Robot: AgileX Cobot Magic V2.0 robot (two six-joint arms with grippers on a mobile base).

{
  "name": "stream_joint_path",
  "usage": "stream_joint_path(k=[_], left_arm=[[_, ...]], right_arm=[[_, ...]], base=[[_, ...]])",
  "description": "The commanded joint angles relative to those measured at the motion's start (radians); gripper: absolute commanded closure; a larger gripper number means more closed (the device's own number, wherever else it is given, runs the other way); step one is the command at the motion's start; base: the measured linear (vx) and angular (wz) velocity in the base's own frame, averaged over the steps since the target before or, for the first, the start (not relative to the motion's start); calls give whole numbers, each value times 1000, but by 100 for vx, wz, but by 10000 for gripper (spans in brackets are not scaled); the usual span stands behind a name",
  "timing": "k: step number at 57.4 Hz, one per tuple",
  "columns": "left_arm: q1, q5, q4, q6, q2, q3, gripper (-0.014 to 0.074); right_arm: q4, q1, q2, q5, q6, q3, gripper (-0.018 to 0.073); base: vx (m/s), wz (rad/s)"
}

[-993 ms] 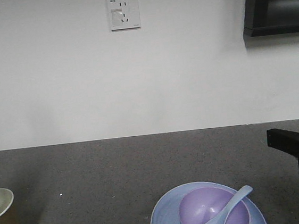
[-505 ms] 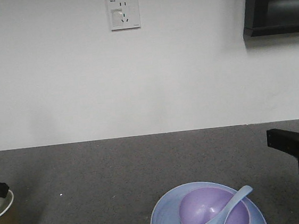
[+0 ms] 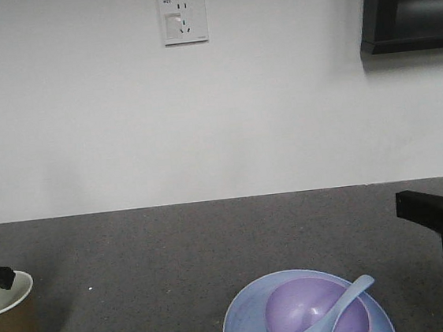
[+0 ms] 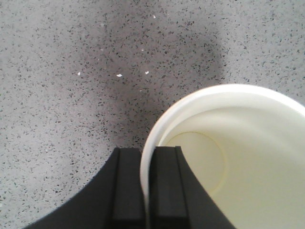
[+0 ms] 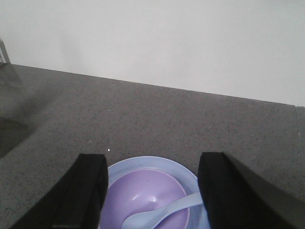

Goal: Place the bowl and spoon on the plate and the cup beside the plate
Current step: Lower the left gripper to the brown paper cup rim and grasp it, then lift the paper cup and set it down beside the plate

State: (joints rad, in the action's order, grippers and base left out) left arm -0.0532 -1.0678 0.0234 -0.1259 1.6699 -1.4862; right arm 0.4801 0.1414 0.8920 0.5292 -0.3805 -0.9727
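Two claws are in view, one at each side of a dark speckled worktop (image 3: 175, 250) that runs back to a white wall (image 3: 200, 113) carrying a socket (image 3: 183, 18). Between the cup at the far left and the plate at the lower middle lies a broad stretch of bare worktop, and the whole back half up to the wall holds nothing either. A dark cabinet (image 3: 410, 3) hangs at the upper right, well above the surface.

The left claw (image 4: 147, 191) is closed on the cup (image 4: 228, 157): in the left wrist view its two black fingers (image 4: 127, 186) pinch the white rim, one outside the wall and one inside (the paper edge runs up the thin gap between them). The cup is brown with a white rim and a cream inside, upright, cut by the left and bottom edges of the front view (image 3: 9, 331), well apart from the plate.

The right claw (image 5: 150, 191) hangs wide apart above the plate, gripping nothing; its black fingers (image 5: 86, 191) frame the dishes in the right wrist view.

The plate (image 3: 245, 314) is light blue and shallow, its near rim cut off by the bottom edge. The lavender bowl (image 3: 300, 308) sits on it, and the pale blue spoon (image 3: 336, 312) lies in the bowl with its handle leaning over the right rim.
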Motion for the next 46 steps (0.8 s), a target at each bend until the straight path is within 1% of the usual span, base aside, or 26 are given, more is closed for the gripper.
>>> stream_joint_path(k=[1, 7, 11, 15, 16, 20, 22, 28, 31, 35, 46], left_arm=[[0, 26, -9, 30, -66, -29, 603], [0, 46, -5, 52, -101, -45, 602], [3, 48, 27, 52, -121, -74, 602], [3, 37, 105, 47, -137, -111, 600], [4, 36, 136, 39, -142, -123, 600], [16, 36, 213, 13, -153, -157, 599], [20, 34, 251, 15, -158, -174, 598], [46, 33, 337, 15, -162, -206, 596], [67, 35, 385, 15, -162, -215, 596], [106, 46, 420, 12, -161, -215, 596], [236, 69, 420, 7, -135, -215, 596]], right_arm=[[17, -4, -11, -69, -8, -30, 83], [17, -4, -11, -70, -8, -30, 83], [17, -4, -11, -71, -8, -30, 83], [18, -4, -11, -72, -8, -30, 83], [18, -4, -11, -72, -8, -30, 83], [20, -4, -11, -72, -4, -30, 83], [21, -4, -11, -72, -4, -30, 83], [23, -4, -11, -72, -4, -30, 83], [23, -4, -11, -72, -4, -30, 83], [23, -4, -11, -72, -4, -30, 83], [23, -4, -11, -79, -4, -30, 83]], base=[[0, 0], [0, 0], [0, 0], [0, 0], [0, 0], [0, 0], [0, 0], [0, 0], [0, 0], [0, 0], [0, 0]])
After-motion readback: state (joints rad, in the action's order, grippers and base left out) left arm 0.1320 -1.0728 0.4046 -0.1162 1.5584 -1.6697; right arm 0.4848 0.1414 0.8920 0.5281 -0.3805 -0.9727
